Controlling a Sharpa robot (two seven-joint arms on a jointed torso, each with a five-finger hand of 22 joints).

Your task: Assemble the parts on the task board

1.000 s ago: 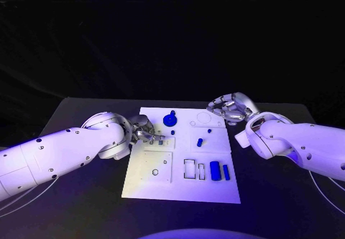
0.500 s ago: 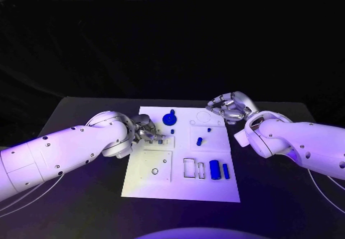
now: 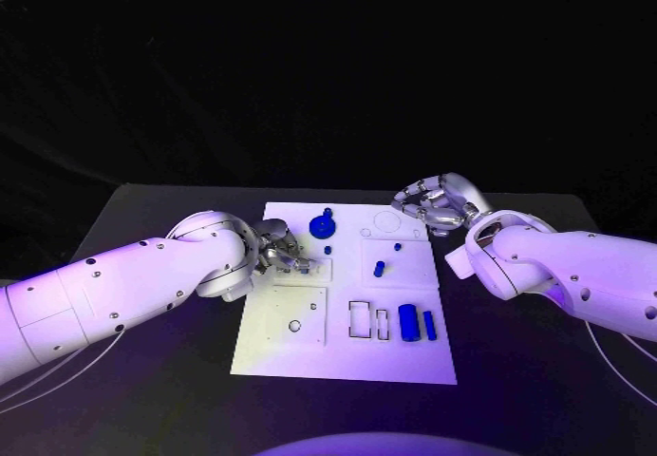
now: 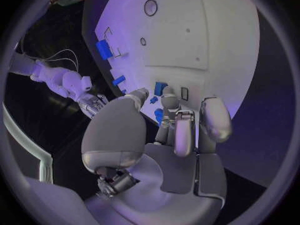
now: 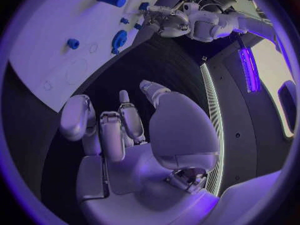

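The white task board [image 3: 281, 356] lies in the middle of the table. My left hand [image 3: 278, 249] hovers over the small slots [image 3: 304, 270] at the board's left side, fingers curled down; in the left wrist view my left hand [image 4: 164, 135] holds nothing, and small blue parts lie on the board beyond thumb and fingertips. A blue gear [image 3: 323, 226], a blue peg [image 3: 380, 271], a blue cylinder [image 3: 408, 324] and a blue bar [image 3: 430, 326] sit on the board. My right hand [image 3: 436, 204] hangs empty past the board's far right corner, fingers loosely bent.
Two rectangular recesses [image 3: 362, 320] lie left of the cylinder, and a round hole [image 3: 296, 327] sits in the square plate at the near left. Black table [image 3: 164, 380] surrounds the board. My right forearm [image 3: 561, 271] lies along the board's right side.
My left hand has crept a little right and farther over the small slots. The right hand has stayed where it was.
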